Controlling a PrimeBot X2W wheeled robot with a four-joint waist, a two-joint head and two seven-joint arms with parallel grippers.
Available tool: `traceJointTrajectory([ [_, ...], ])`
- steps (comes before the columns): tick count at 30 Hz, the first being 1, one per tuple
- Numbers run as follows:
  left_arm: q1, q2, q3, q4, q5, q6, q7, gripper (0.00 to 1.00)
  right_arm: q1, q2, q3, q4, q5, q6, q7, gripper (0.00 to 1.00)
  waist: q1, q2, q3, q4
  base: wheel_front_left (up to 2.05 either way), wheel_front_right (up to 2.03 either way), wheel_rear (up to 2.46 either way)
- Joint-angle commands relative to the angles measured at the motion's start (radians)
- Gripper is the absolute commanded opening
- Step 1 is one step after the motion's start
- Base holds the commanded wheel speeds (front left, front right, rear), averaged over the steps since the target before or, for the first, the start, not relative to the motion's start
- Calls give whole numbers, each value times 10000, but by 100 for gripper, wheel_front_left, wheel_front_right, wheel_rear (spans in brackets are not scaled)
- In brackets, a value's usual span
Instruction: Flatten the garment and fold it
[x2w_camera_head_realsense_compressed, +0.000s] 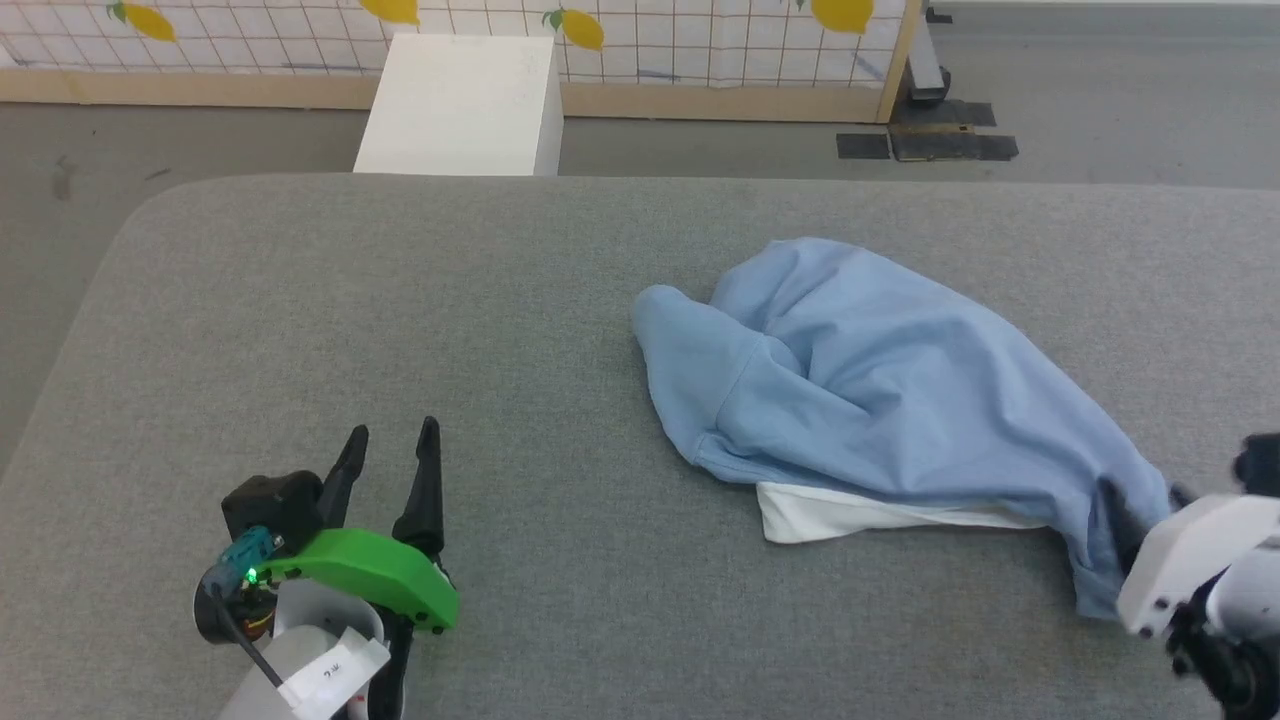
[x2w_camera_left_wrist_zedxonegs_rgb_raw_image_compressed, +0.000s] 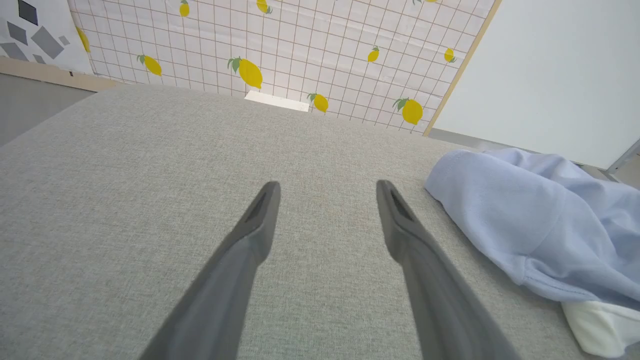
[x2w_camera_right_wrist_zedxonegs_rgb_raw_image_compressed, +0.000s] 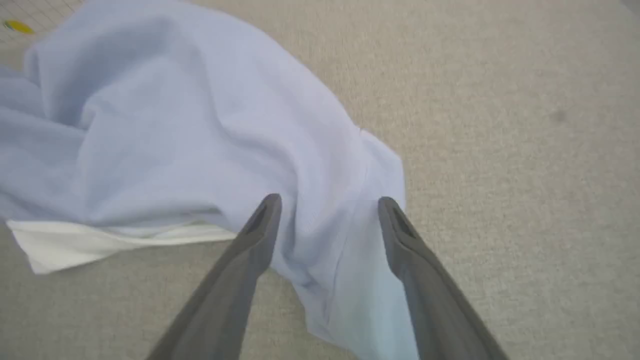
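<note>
**Shirt in a heap, both grippers spread**

The shirt (x2w_camera_head_realsense_compressed: 880, 390) lies bunched in a light-blue heap on the grey table (x2w_camera_head_realsense_compressed: 450, 300), with a white strip (x2w_camera_head_realsense_compressed: 850, 512) poking out from under its edge. My right gripper (x2w_camera_right_wrist_zedxonegs_rgb_raw_image_compressed: 328, 199) has its fingers wide apart, straddling the heap's narrow end (whether they touch the cloth I cannot tell). My left gripper (x2w_camera_left_wrist_zedxonegs_rgb_raw_image_compressed: 327, 183), fingers also spread and holding nothing, sits over bare table, with the shirt well off to its right.
</note>
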Motion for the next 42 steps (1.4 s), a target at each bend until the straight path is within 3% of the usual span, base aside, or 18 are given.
traceJointTrajectory([
  [1, 101, 72, 5, -29, -107, 50, 17, 100, -266, 72, -106, -267, 113, 35, -607, 100, 0, -1, -55, -20, 0, 0, 0],
  [9, 236, 86, 35, -116, -168, 131, -10, 100, -131, 440, -579, -853, 416, 35, -3492, 100, 0, -1, -244, -112, 0, 0, 0],
  [16, 68, -48, 8, -175, -163, 128, -42, 100, 100, 557, -556, -786, 460, 35, -4143, 100, 0, -1, -267, -257, 0, 0, 0],
  [20, -810, -199, -364, -27, -6, -40, 393, 100, 47, 573, -537, -787, 474, 35, -4146, 100, 0, -1, -84, -343, 0, 0, 0],
  [26, -3110, -757, -1365, 925, 265, -523, 2103, 100, -196, 579, -404, -823, 568, 35, -4093, 100, 0, -1, 433, -616, 0, 0, 0],
  [29, -4189, -1084, -1886, 1887, 249, -608, 3760, 100, -332, 580, -299, -763, 612, 35, -4113, 100, 0, -1, 715, -877, 0, 0, 0],
  [30, -4806, -1192, -2248, 2500, 340, -605, 4904, 100, -385, 580, -272, -709, 646, 35, -4148, 100, 0, -1, 891, -1038, 0, 0, 0],
  [34, -5747, -1335, -2767, 3545, 406, -613, 6920, 100, -461, 581, -272, -557, 695, 35, -4257, 100, 0, -1, 1237, -1365, 0, 0, 0],
  [37, -6244, -1318, -3112, 4143, 536, -665, 8019, 100, -509, 581, -288, -442, 737, 35, -4357, 100, 0, -1, 1484, -1574, 0, 0, 0],
  [42, -6721, -1307, -3456, 4733, 674, -818, 8867, 100, -638, 581, -267, -311, 758, 35, -4503, 100, 0, -1, 1864, -1814, 0, 0, 0],
])
